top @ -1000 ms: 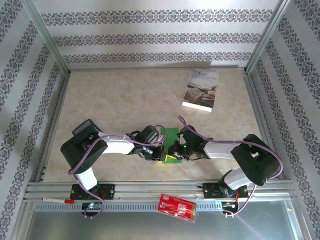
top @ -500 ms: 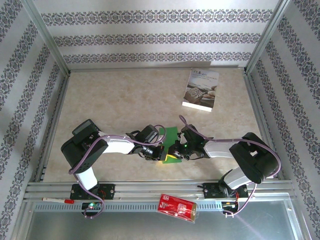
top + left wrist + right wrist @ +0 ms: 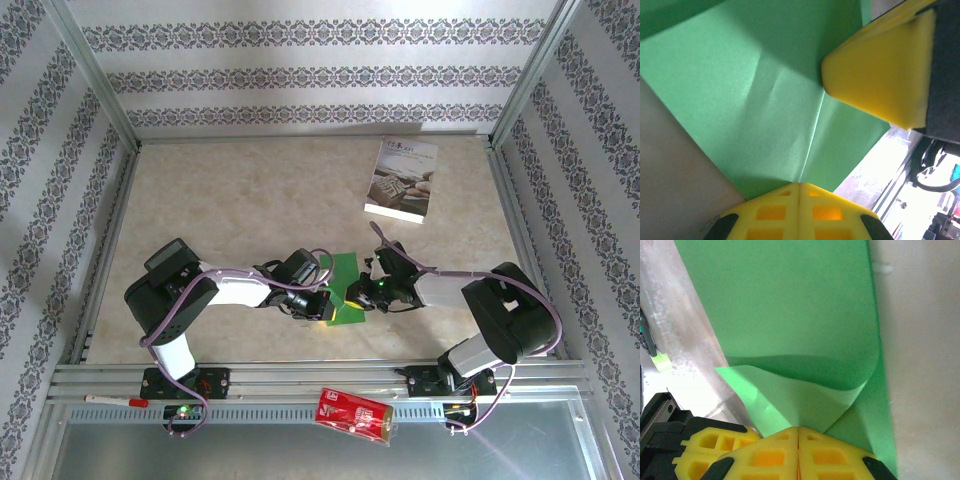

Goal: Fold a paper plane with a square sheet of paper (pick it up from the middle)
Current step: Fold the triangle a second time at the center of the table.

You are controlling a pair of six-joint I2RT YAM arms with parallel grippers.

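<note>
a: where is the square sheet of paper (image 3: 342, 282) now?
b: low on the desk (image 3: 250, 200), near its front edge, between our two arms. our left fingers (image 3: 782, 202) are pressed together on one edge, right where a crease runs in. our right fingers (image 3: 775, 447) are closed on the opposite side, pressing along the fold beside a raised flap that bows up off the rest.
a: how do we expect it to handle?
b: light and limp, we'd say. it's thin, it shows soft wrinkles beside the crease, and the flap curls instead of lying flat. it should keep a fold once pressed, but we judge it would crumple or tear if our two hands pulled apart hard, and it may slide on the smooth desk.
a: so where do we hold it?
b: for lifting, the middle, as the task asks, so it drapes evenly. for folding, a flat press at edges and on creases, as now.
a: which way does it point?
b: we can't make out a nose yet. from above, its long axis runs from the near edge toward the back, leaning slightly left, away from the booklet (image 3: 402, 180). the crease runs straight away from our left fingers.
</note>
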